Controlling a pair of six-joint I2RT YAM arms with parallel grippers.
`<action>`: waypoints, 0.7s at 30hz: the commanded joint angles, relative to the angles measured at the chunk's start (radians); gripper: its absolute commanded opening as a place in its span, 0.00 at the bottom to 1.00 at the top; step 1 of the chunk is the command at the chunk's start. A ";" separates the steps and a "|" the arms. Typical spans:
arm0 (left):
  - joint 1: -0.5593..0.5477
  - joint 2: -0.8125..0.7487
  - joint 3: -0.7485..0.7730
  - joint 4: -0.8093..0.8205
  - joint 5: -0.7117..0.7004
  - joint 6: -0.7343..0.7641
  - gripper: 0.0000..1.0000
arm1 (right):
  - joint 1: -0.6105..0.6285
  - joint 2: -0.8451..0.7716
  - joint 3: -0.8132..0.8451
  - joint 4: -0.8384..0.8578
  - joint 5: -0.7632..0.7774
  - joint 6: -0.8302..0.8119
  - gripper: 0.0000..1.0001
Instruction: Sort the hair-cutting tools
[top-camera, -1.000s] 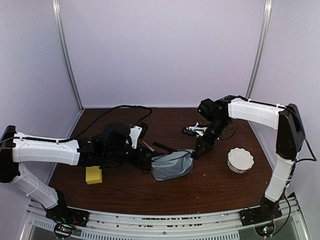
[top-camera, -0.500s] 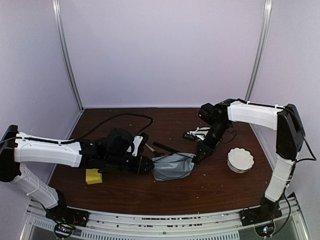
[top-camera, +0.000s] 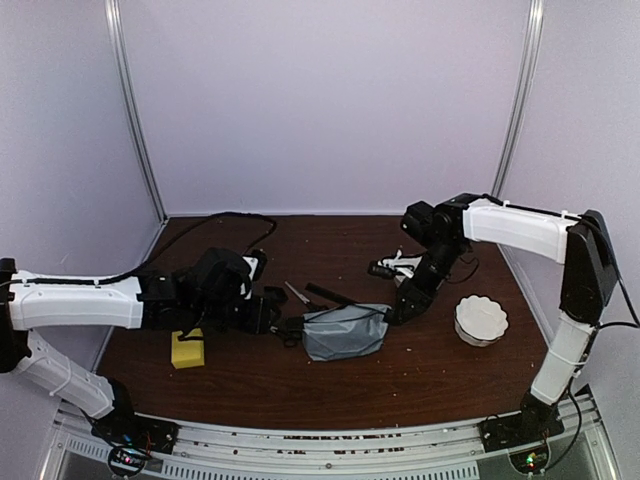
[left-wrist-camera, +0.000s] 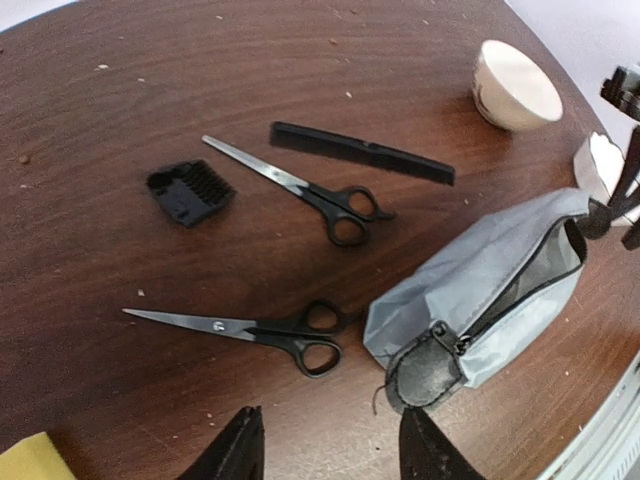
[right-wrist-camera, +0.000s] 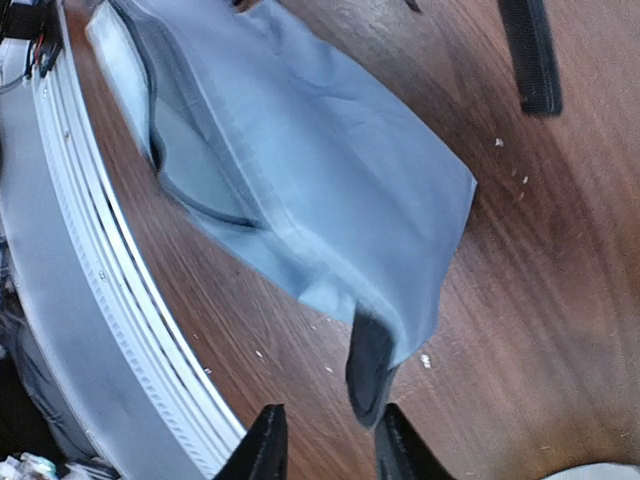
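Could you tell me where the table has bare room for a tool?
Bare: the far strip behind the comb, the near strip before the pouch. Crowded: left of the pouch, with both scissors and the attachment.

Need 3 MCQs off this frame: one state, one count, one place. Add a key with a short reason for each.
1. The grey fabric zip pouch is:
A. zipped shut
B. unzipped, mouth gaping
C. folded flat

2. How many black-handled steel scissors lie on the brown wooden table?
A. one
B. three
C. two

3. The small black ribbed clipper attachment sits:
A. on the table, beside a scissor blade
B. inside the pouch
C. on top of the pouch

Key:
1 B: the zip stands apart and the pale lining shows.
2 C: the left wrist view shows two separate pairs.
3 A: it lies on bare wood near the upper blade's tip, touching nothing.
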 joint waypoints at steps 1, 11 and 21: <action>0.025 -0.078 0.015 -0.051 -0.191 0.072 0.53 | -0.006 -0.103 0.056 -0.035 0.068 -0.042 0.35; 0.128 -0.133 0.379 -0.244 -0.170 -0.028 0.96 | -0.010 -0.220 0.111 0.007 0.136 -0.033 0.42; 0.125 -0.033 0.766 -0.414 0.047 -0.409 0.98 | -0.014 -0.249 0.125 0.024 0.156 -0.021 0.42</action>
